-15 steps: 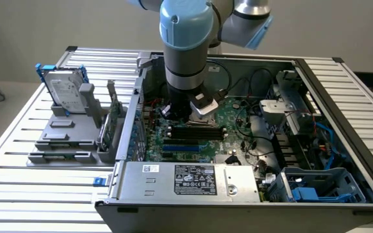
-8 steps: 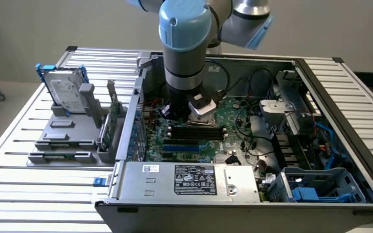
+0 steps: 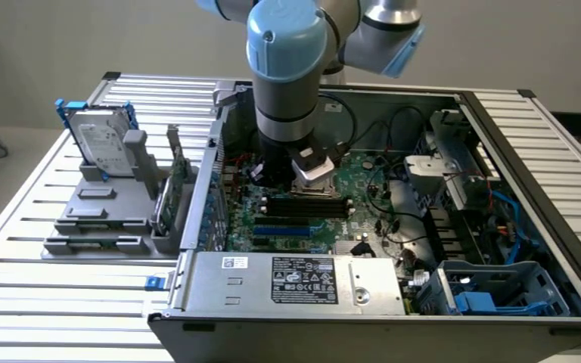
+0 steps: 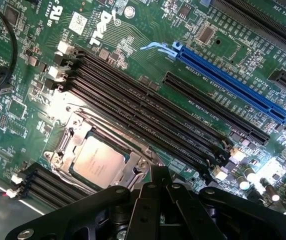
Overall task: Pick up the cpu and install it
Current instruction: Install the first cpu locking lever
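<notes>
Wrist view: the cpu [image 4: 99, 161] lies flat, metal top up, in the socket [image 4: 133, 172]; the claw [image 4: 159, 176] is shut, empty.

The robot arm [image 3: 288, 68] is built from silver-grey cylindrical segments with pale blue rounded joint caps. In the wrist view, the gripper [image 4: 159, 176] is matte black, made of angular linkage bars pinned with round silver screws.
</notes>
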